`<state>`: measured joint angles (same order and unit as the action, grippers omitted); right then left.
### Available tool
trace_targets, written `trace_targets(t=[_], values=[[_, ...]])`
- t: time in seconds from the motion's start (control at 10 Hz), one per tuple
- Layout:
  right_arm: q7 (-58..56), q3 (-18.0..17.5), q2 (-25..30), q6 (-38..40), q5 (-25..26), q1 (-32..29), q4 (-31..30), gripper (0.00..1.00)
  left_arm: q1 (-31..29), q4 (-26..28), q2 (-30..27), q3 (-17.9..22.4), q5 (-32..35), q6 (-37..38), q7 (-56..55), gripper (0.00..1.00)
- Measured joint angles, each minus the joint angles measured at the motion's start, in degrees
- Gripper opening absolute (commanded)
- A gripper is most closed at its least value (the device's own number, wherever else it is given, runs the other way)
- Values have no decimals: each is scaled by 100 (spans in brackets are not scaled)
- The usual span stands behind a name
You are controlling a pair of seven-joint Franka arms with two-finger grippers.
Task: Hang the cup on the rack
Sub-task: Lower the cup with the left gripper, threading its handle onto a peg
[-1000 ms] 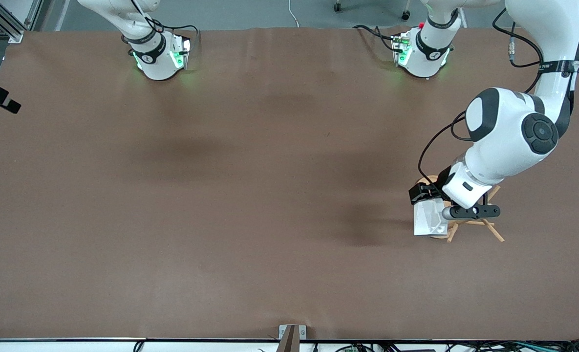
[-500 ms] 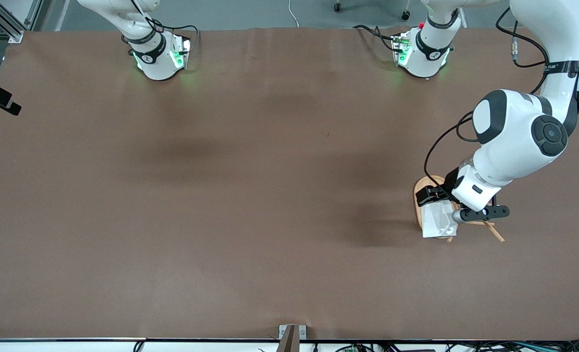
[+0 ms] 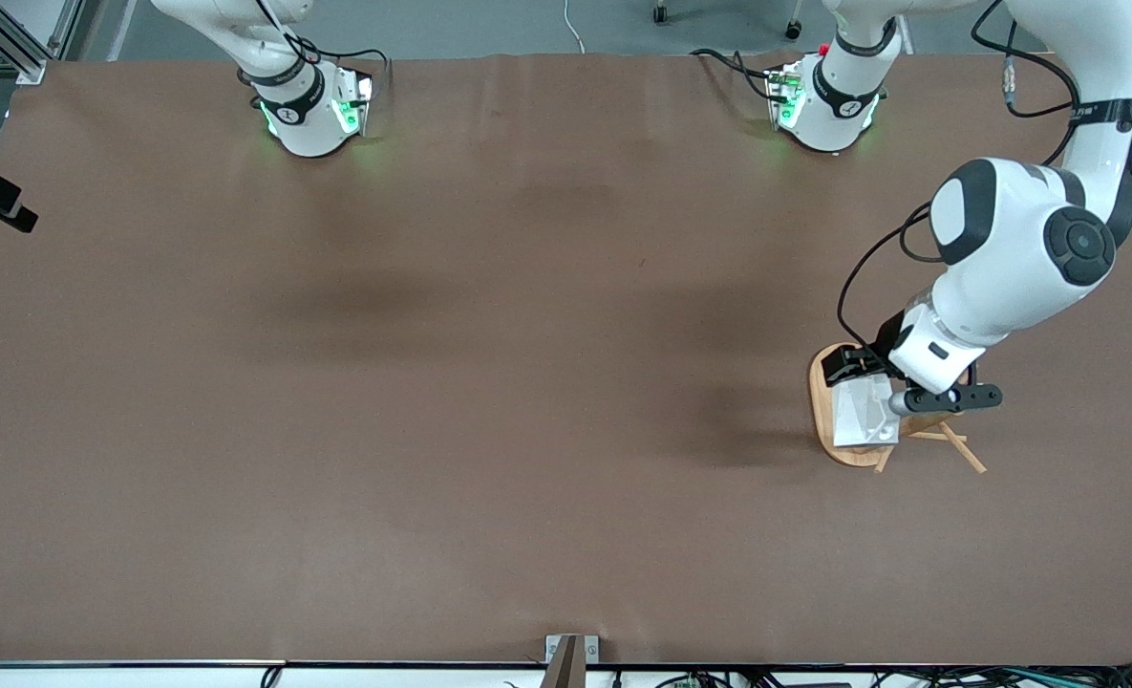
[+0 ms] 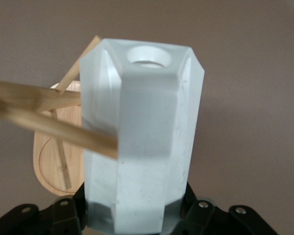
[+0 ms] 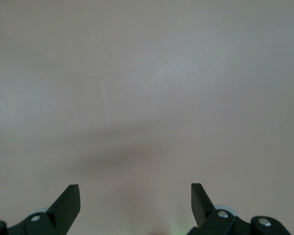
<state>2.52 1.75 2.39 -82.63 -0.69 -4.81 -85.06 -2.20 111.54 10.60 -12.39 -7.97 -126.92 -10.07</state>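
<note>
Left pincer (image 3: 873, 387), clamped on the cup (image 4: 142, 142), holds it over the rack (image 3: 828, 435), unhung; right pincer (image 5: 135, 203) waits, jaws apart.

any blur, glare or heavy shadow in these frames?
Front view: sharp, even light; soft dark shadow patches on the table, green glow at both arm bases. Left wrist view: the cup held in the left gripper fills the frame, slightly soft; the rack pegs blur up close. Right wrist view: bare table, faint shadow band, open right gripper dark at the edge.
</note>
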Motion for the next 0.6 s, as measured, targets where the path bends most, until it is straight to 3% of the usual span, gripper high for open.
trace_targets(t=[0.3, 0.6], values=[[-45, -3, 0, 1, 7, 1, 2, 100, -10, 286, -266, 125, -31, -11, 258, 0], [-69, -2, 0, 1, 29, 0, 2, 100, -44, 405, -274, 402, -564, -62, 1033, 1]])
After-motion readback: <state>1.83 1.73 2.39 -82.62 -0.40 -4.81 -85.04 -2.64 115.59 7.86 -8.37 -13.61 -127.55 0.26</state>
